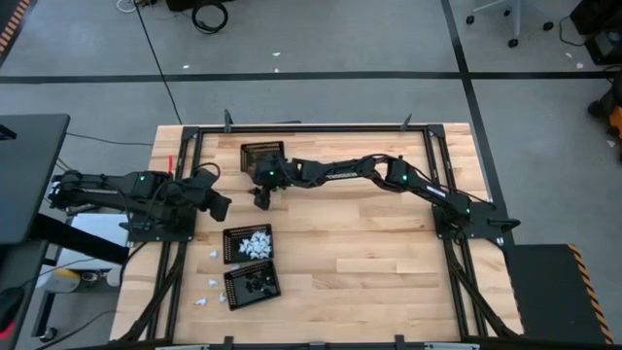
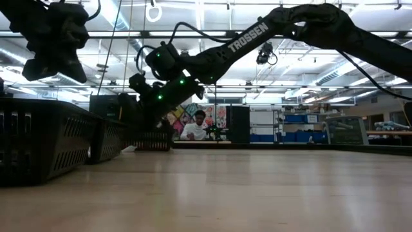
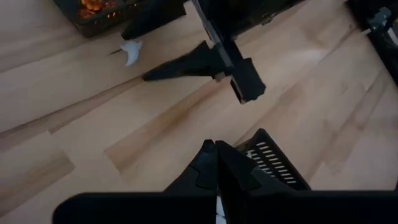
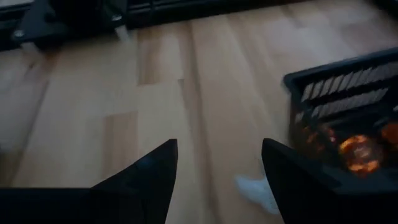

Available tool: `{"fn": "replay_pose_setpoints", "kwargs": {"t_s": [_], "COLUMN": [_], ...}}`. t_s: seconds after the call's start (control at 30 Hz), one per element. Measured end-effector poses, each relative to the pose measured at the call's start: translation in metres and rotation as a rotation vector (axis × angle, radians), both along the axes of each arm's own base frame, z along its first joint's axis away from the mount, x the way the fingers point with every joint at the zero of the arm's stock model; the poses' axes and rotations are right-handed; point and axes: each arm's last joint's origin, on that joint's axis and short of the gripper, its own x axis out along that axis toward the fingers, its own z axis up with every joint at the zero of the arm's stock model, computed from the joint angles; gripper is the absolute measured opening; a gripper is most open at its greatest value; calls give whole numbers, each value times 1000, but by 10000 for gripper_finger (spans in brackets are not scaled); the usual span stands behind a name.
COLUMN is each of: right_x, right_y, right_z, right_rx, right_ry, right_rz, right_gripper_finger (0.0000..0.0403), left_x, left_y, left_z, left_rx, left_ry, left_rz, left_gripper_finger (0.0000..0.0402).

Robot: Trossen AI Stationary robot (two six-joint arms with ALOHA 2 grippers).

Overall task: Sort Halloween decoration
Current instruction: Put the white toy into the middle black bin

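Right end effector (image 4: 217,180), fingers spread and empty, above a white piece (image 4: 255,188) beside the orange basket (image 4: 348,93); a skewed descent could flick it. Left end effector (image 3: 216,163) pinched shut.

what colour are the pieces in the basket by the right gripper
Orange pieces, seen best in the right wrist view.

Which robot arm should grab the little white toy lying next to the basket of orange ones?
Probably the right: its open claw hangs just above the white piece beside the orange-filled basket.
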Motion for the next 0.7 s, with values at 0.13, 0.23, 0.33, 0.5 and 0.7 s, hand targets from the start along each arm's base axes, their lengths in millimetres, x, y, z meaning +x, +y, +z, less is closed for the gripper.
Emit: {"fn": "replay_pose_setpoints", "kwargs": {"t_s": [0.13,0.23,0.33,0.5,0.7], "right_x": [-1,-1,-2,-5,0], "right_y": [0,1,10,43,72], "right_z": [0,2,7,16,12], "right_rx": [-55,-78,-101,-70,-48], "right_ry": [16,25,52,116,53], "right_rz": [18,36,28,-96,-317], "right_gripper_finger": [238,238,238,238,238], "left_x": [0,0,0,0,0], "left_y": [0,0,0,0,0], "left_z": [0,0,0,0,0], "left_rx": [7,14,19,21,28], "left_ry": [-2,-2,0,0,2], "left_rz": [-4,-10,-15,-17,-24], "left_gripper_finger": [9,9,9,9,9]}}
